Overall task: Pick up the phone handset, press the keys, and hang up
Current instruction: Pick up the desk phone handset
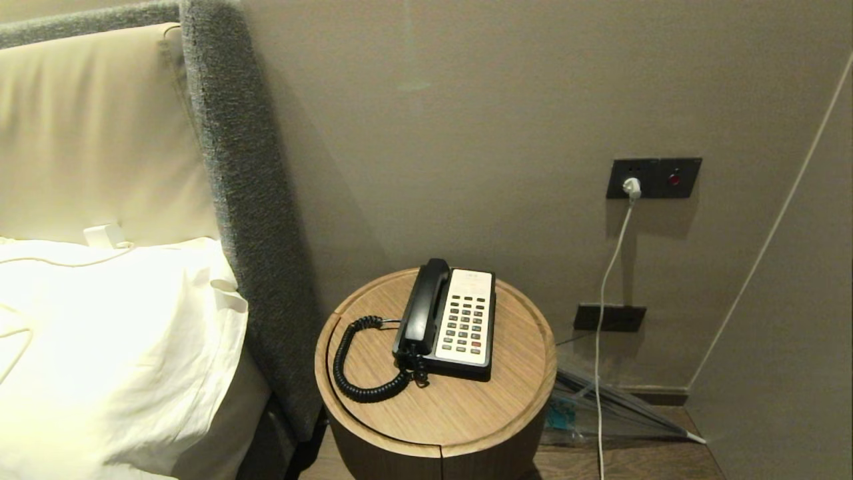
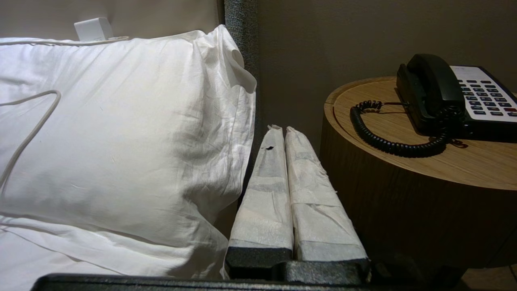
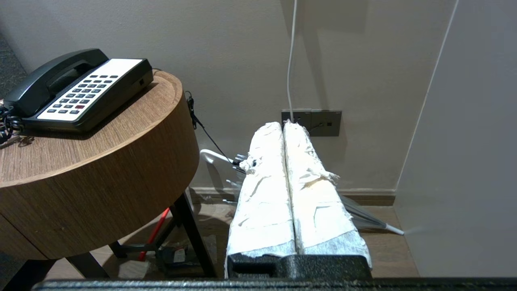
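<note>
the phone handset [image 1: 422, 303] lies in its cradle beside the keys [image 1: 464, 321]; left hand [image 2: 281, 129] and right hand [image 3: 283, 125] both closed, empty.

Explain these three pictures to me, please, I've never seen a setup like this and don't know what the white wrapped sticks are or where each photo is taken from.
This is a two-armed robot beside a bed. One picture comes from a camera on its head, looking down at a round wooden side table. The other two come from cameras on its wrists, just behind the fingers.

The white wrapped sticks are the fingers. The left gripper sits low between the pillow and the table; the right gripper sits low on the table's other side, facing a wall socket. Both are shut and hold nothing.

On the table lies a desk phone: the black phone handset rests in its cradle, its coiled cord looping beside it, next to the grey keys.
</note>
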